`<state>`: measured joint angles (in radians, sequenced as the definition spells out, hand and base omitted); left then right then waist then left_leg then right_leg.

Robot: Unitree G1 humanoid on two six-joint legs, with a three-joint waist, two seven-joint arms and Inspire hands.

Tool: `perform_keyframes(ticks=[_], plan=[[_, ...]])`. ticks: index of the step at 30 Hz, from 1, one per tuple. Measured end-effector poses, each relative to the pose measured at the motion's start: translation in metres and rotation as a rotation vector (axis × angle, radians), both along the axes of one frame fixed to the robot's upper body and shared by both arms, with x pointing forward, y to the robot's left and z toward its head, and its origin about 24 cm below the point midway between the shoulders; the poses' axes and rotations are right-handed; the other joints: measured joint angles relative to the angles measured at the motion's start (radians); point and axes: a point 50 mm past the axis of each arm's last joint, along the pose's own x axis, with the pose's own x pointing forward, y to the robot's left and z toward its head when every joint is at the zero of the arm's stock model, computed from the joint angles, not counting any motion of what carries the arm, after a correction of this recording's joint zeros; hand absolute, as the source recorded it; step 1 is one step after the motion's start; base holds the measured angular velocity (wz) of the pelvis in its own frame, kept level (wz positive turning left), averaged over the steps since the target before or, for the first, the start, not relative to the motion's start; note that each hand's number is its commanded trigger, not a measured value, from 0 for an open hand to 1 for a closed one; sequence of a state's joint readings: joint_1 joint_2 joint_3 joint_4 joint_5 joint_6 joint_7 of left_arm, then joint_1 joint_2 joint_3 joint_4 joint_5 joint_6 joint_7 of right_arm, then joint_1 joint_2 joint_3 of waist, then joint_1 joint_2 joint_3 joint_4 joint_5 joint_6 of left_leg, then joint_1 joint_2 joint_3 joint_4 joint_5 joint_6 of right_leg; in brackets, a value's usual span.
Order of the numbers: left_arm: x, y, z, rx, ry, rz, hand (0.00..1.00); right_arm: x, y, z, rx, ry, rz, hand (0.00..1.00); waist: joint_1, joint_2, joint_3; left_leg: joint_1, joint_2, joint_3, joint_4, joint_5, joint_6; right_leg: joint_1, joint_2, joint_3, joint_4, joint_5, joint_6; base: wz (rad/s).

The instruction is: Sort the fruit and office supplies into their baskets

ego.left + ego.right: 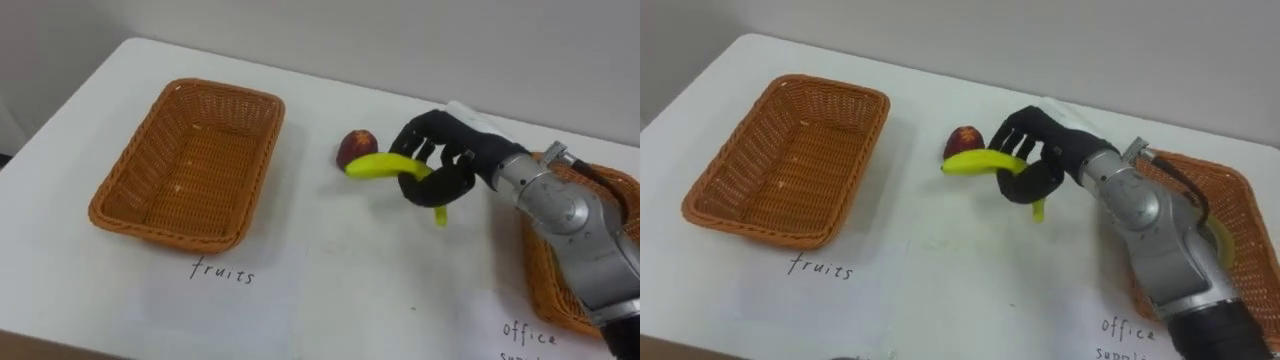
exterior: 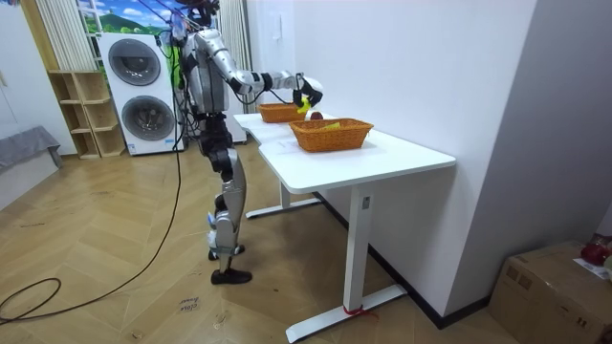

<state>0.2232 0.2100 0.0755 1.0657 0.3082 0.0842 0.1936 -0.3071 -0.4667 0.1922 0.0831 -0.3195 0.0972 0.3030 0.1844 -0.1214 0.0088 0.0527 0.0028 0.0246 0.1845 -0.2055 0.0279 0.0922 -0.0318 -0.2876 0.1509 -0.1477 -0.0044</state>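
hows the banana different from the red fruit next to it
The banana is yellow, long and curved; the red fruit is dark red and roundish. The banana is gripped in the right hand; the red fruit sits free on the table. Both are fruit, and neither is in the fruits basket yet.

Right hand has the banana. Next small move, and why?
Probably swing the right hand left until the banana hangs over the fruits basket, then let go. The hand's fingers are curled round the banana, close beside the red fruit on the table, and the basket marked for fruit stands empty further left.
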Motion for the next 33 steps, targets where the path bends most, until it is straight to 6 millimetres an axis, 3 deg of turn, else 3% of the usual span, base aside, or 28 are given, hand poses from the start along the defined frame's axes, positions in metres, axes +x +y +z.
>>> perform_keyframes(ticks=[17,24,33], plan=[[-0.008,-0.002,-0.002,-0.012,0.028,0.007,0.0,0.0,0.007,0.009,0.098,-0.084,-0.018,1.0,-0.005,-0.001,-0.0016,0.014,0.0,0.0,0.003,0.0,0.0,0.011,0.001,0.012,0.0,0.0,0.0,0.0],[-0.005,-0.003,-0.002,-0.013,0.018,0.016,0.0,-0.003,0.022,0.026,0.107,-0.171,0.03,1.0,0.012,0.015,-0.0073,0.014,0.001,0.001,-0.001,0.0,0.0,0.012,0.002,0.013,0.0,0.0,0.0,0.0],[-0.002,-0.007,-0.003,-0.017,0.007,0.015,0.0,0.0,0.034,0.031,0.153,-0.213,0.037,1.0,0.024,0.009,-0.0038,0.013,0.0,-0.002,-0.003,0.0,0.0,0.013,0.0,0.008,0.0,0.0,0.0,0.0]])
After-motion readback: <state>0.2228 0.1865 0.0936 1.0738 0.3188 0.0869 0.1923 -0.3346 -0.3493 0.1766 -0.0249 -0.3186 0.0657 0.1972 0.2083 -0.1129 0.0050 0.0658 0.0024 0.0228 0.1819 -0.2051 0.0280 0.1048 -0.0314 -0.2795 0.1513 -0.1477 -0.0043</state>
